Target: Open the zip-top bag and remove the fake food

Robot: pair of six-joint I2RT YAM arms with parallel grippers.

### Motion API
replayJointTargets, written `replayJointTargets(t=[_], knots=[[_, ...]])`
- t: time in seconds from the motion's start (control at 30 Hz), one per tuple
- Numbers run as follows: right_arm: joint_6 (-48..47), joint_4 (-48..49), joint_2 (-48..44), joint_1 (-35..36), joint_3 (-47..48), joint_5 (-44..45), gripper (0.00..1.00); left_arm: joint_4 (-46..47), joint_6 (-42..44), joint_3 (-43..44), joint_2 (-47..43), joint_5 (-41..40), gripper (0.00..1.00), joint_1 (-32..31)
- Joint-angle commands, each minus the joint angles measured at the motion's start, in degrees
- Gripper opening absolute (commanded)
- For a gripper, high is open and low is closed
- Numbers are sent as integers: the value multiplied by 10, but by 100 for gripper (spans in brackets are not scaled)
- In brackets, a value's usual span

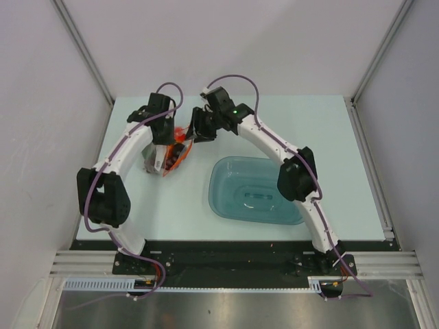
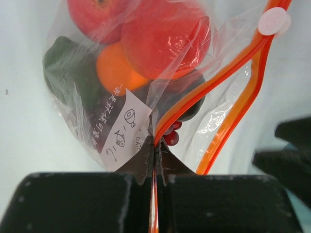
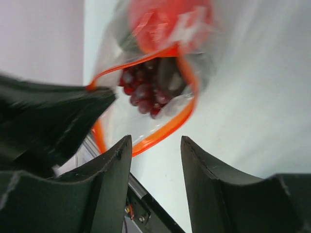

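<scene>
The clear zip-top bag (image 1: 171,156) lies on the table's left half with the fake food inside. In the left wrist view I see two red fruits (image 2: 165,39), an orange (image 2: 114,70), a green one (image 2: 68,73), a dark one (image 2: 189,97) and grapes (image 2: 171,136). My left gripper (image 2: 155,150) is shut on one side of the orange zip strip (image 2: 218,80). The strip's two sides stand apart, so the mouth (image 3: 165,131) gapes. My right gripper (image 3: 155,145) is open and empty, just in front of the mouth, with the grapes (image 3: 146,92) beyond it.
A teal translucent tub (image 1: 255,190) stands right of the bag, near the front. A white slider (image 2: 273,21) sits at the far end of the zip strip. White walls close in the table on the left, right and back.
</scene>
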Motion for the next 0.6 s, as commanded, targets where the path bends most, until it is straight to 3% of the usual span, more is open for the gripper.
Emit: replayJointTargets(t=[0.0, 0.1, 0.23, 0.3, 0.4, 0.5, 0.57], knots=[[-55, 57, -65, 27, -32, 43, 47, 0, -22, 33, -28, 13, 1, 1], [-53, 69, -29, 33, 0, 31, 36, 6, -25, 36, -38, 9, 0, 0], [-60, 82, 13, 44, 40, 29, 35, 4, -22, 41, -42, 5, 0, 1], [-43, 95, 30, 42, 40, 30, 28, 2, -24, 38, -42, 10, 0, 0], [-39, 108, 47, 42, 37, 37, 24, 3, -30, 25, -45, 11, 0, 0], [-42, 121, 63, 42, 40, 45, 26, 13, -33, 8, -52, 14, 0, 0], [-44, 123, 71, 42, 42, 60, 36, 14, -33, 4, -55, 14, 0, 1]])
